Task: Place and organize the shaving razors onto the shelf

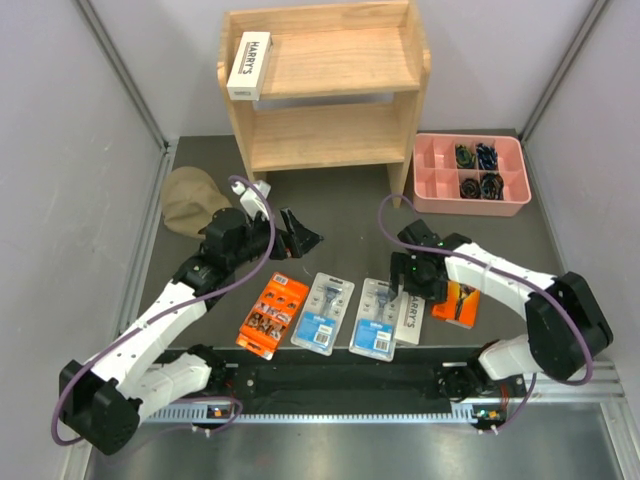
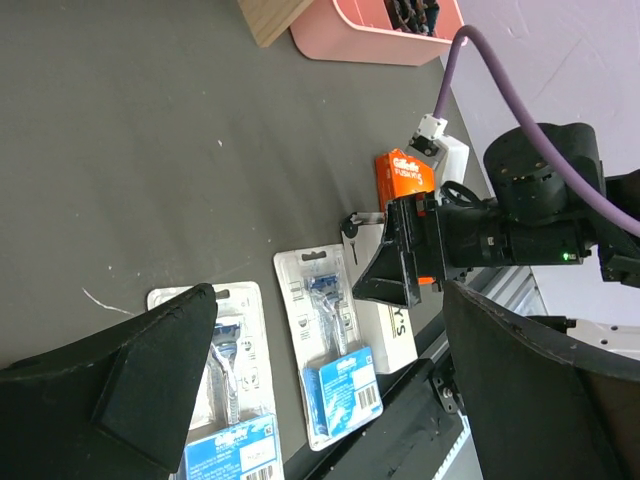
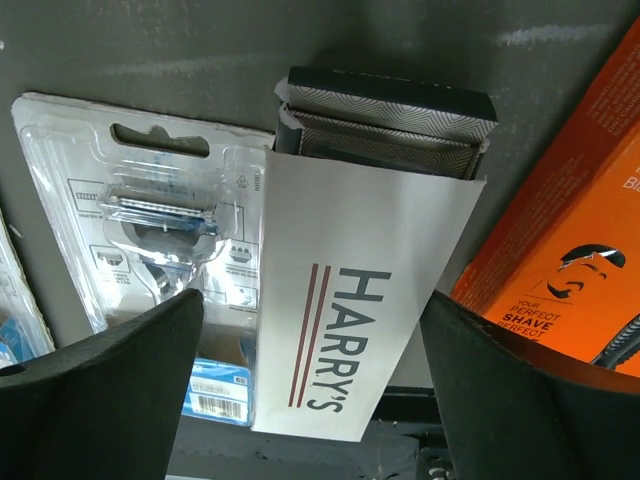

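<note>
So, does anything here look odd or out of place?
Yes: the white Harry's box on the table has its dark inner tray sticking out of its far end. A tan cap also lies by the left foot of the shelf.

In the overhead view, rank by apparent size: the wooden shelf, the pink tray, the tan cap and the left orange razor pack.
1. wooden shelf
2. pink tray
3. tan cap and left orange razor pack look alike; cap partly hidden.

Bright, even light; sharp pictures
</note>
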Controlling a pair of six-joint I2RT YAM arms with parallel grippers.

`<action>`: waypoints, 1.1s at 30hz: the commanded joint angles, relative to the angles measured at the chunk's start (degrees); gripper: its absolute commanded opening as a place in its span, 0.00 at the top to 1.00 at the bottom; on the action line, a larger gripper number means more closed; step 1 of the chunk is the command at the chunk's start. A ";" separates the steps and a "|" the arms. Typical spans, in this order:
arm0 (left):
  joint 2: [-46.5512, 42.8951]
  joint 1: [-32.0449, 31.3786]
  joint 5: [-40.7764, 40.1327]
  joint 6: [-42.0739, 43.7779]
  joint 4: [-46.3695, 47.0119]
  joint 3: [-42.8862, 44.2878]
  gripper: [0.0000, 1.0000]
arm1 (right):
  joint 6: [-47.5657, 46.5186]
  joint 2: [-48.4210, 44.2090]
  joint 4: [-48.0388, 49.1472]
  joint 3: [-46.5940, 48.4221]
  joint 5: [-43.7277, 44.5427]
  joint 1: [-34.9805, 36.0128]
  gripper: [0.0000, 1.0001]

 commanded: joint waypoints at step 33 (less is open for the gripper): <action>-2.79 -0.34 -0.82 1.83 -0.17 0.94 0.01 | 0.40 -9.87 -1.58 6.77 4.19 -0.28 0.45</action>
